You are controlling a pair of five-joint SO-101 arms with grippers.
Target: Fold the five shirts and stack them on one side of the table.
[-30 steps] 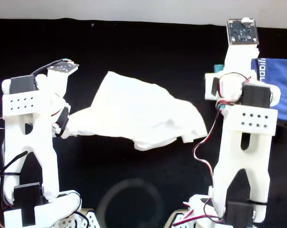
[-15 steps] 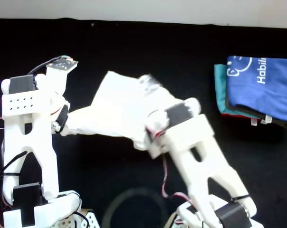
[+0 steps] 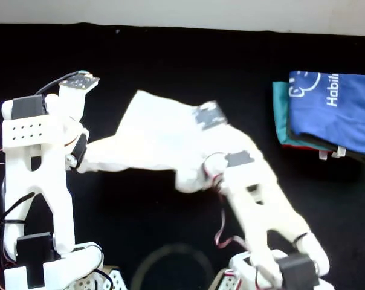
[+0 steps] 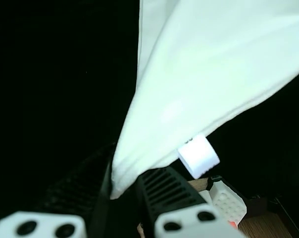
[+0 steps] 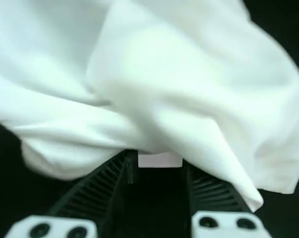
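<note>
**High view.** The black tabletop (image 3: 170, 54) carries a white shirt (image 3: 158, 136), unfolded and rumpled, at its middle. The left claw (image 3: 80, 162) is at the shirt's corner on the left side, where the cloth is drawn out to a point. The right arm (image 3: 261, 205) leans in over the shirt's near edge, with its wrist above the cloth. A stack (image 3: 327, 115) of folded shirts lies at the right side of the tabletop, well apart from the white shirt. A blue shirt is on top, with teal, black and red edges showing beneath.

**Left wrist view.** The white shirt (image 4: 214, 74) narrows to a corner that runs down into the left claw (image 4: 125, 181). The fingers (image 4: 164, 191) are closed together on that corner and grip it. The cloth rises taut away from the claw.

**Right wrist view.** The white shirt (image 5: 164, 84) lies in loose folds just ahead of the right claw (image 5: 158, 181). Its fingers (image 5: 107, 181) stand partly open, one on each side of the shirt's near edge, and grip nothing. A small white label (image 5: 159, 160) on that edge sits between the fingertips.
</note>
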